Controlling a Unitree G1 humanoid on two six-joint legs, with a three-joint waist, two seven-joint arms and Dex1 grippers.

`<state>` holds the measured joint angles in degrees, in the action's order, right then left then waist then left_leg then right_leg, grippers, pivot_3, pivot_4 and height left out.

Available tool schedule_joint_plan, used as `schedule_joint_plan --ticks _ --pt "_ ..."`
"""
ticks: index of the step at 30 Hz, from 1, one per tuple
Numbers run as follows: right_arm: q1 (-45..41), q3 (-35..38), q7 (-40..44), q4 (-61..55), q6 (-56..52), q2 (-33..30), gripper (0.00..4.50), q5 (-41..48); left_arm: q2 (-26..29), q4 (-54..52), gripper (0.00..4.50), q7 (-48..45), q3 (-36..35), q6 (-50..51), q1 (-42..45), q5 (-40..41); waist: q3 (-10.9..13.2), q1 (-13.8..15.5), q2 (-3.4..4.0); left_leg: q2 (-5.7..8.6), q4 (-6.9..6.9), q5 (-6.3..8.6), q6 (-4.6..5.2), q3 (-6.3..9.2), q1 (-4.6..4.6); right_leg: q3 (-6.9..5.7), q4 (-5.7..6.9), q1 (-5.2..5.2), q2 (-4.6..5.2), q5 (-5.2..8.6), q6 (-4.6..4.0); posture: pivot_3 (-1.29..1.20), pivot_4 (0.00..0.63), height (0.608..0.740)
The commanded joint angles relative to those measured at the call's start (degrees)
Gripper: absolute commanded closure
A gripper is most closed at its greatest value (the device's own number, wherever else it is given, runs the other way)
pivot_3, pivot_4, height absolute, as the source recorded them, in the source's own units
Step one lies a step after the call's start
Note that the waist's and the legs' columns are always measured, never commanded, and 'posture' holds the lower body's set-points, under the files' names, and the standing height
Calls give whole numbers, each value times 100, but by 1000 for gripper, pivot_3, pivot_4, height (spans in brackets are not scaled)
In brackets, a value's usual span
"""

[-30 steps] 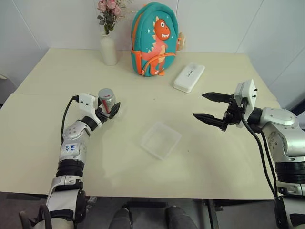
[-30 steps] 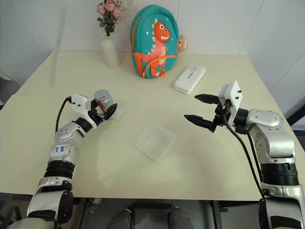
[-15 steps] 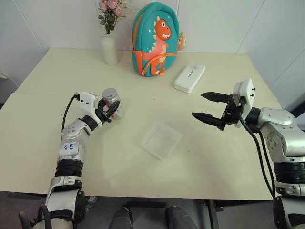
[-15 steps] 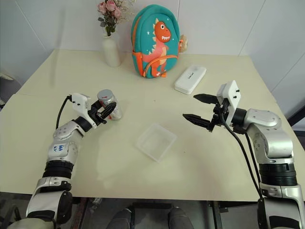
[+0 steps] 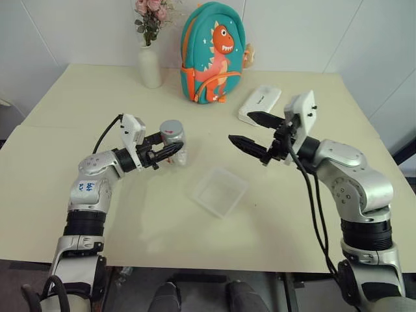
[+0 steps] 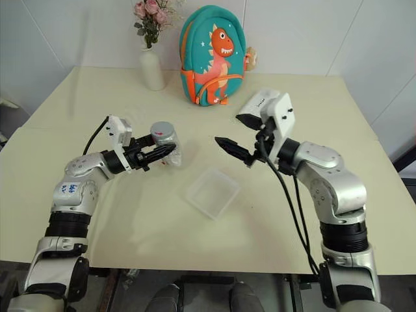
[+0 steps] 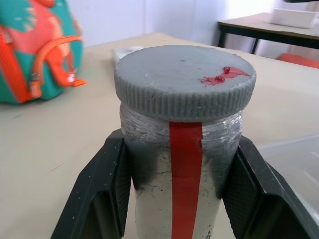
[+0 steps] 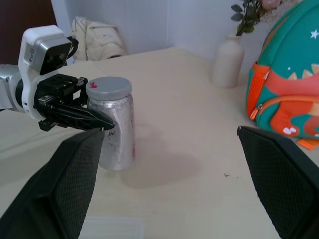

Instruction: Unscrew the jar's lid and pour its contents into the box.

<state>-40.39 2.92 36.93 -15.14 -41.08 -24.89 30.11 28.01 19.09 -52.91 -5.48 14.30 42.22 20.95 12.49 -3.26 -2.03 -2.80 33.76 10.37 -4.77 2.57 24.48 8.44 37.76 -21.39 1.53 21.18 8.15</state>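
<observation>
The silvery-grey jar with a red stripe is held upright, low over the table left of centre. Its grey lid, marked with a red spot, sits on top of it. My left gripper is shut on the jar's body just below the lid, with one black finger on each side. My right gripper stands open to the right of the jar, pointing at it and apart from it. The clear box lies flat on the table, nearer than both grippers. The contents are hidden inside the jar.
A white vase with pink flowers and a teal dinosaur backpack stand at the back of the table. A white oblong case lies just behind my right gripper.
My left gripper has shut on the jar and carried it right and slightly up. My right gripper, still open, has swung left towards the jar.
</observation>
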Motion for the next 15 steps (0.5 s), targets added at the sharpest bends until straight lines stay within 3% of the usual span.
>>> schedule_joint_plan --ticks 1,15 --pt "-208 -121 -398 -452 -276 333 0 223 -49 99 2430 -395 111 -82 454 99 0 -1 0 0 -1 -1 -1 1 6 0 1 -7 -1 0 0 0 150 740" --pt "-317 -577 -1102 -415 -172 954 0 -138 -425 344 2430 -1271 535 -452 794 32 0 -6 0 -1 -3 -1 0 3 34 -4 -2 -31 0 3 -4 0 150 740"
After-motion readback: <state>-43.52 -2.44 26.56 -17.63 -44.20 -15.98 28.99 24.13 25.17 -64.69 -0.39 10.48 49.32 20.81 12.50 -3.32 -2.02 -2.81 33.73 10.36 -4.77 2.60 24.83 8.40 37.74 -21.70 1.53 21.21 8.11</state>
